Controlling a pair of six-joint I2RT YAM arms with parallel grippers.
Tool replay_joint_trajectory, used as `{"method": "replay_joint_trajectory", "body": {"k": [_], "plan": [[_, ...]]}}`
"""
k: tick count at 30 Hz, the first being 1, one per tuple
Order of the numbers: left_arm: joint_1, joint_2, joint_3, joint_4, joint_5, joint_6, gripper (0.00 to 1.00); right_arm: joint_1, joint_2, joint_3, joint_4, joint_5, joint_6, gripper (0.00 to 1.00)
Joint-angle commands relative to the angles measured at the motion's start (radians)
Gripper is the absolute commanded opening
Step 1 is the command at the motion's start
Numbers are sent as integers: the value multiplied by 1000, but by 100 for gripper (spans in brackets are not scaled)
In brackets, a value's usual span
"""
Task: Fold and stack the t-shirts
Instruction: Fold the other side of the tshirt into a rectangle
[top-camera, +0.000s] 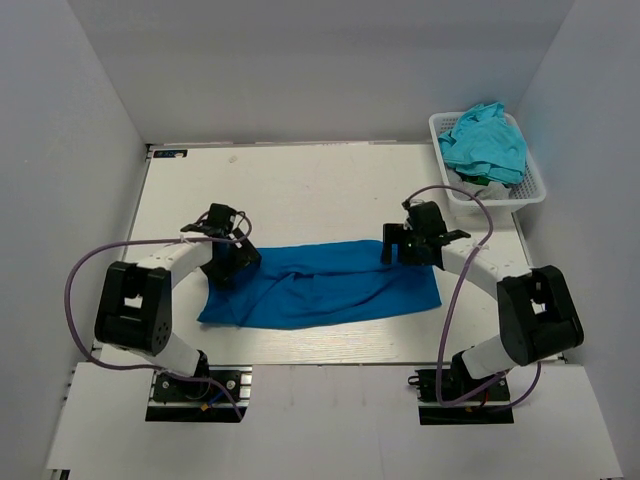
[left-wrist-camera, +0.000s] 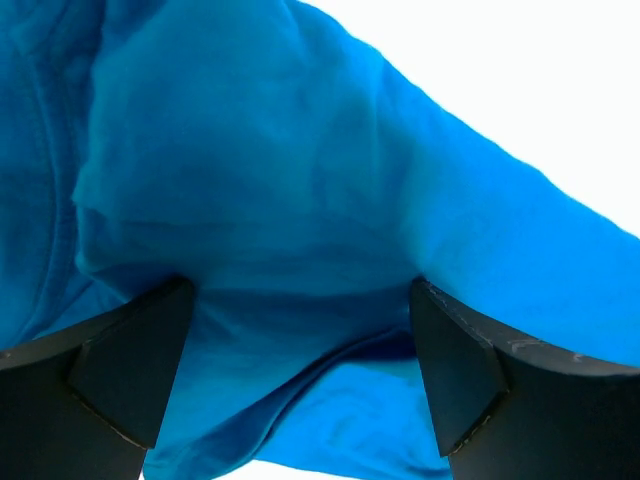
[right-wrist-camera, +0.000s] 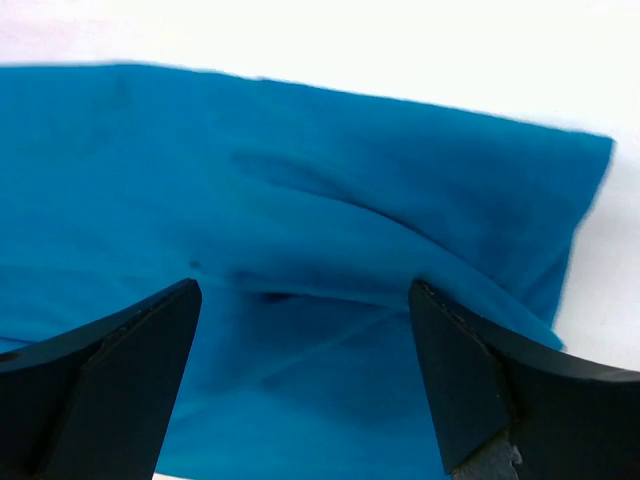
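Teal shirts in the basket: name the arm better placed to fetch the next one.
Right. The basket sits at the table's far right, just beyond the open right gripper. The left gripper hangs over the blue shirt's left end, across the table from it.

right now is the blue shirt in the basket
No, the blue shirt lies on the table; the basket holds teal shirts.

Robotics laboratory test cell. Indicators: a white desk (top-camera: 330, 180) enclosed at the back and both sides by plain pale wall panels (top-camera: 330, 70); a left arm (top-camera: 150, 290) and a right arm (top-camera: 505, 290) bolted to base plates (top-camera: 195, 392) at the near edge; exposed purple cables (top-camera: 68, 290) looped beside each arm
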Motion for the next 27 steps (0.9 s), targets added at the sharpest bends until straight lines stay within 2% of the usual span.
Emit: {"method": "replay_joint_trajectory", "body": {"k": [1, 4, 5, 9, 13, 17, 20, 27], "plan": [[9, 55, 80, -17, -107, 38, 100, 1, -43, -44, -4, 53, 6, 90], [-12, 75, 129, -18, -52, 81, 100, 1, -60, -66, -1, 56, 19, 90], [-12, 75, 129, -8, 27, 110, 100, 1, -66, -66, -6, 49, 28, 90], [-12, 9, 109, 27, 163, 160, 100, 1, -74, -62, -3, 36, 34, 90], [-21, -63, 99, 27, 174, 196, 100, 3, -90, -60, 1, 32, 31, 90], [-32, -72, 80, 67, 295, 239, 100, -1, -87, -60, -2, 32, 28, 90], [-43, -39, 57, 100, 321, 259, 100, 3, -92, -63, -13, 32, 32, 90], [-70, 4, 46, 145, 284, 268, 100, 1, -147, -83, -10, 23, 40, 90]]}}
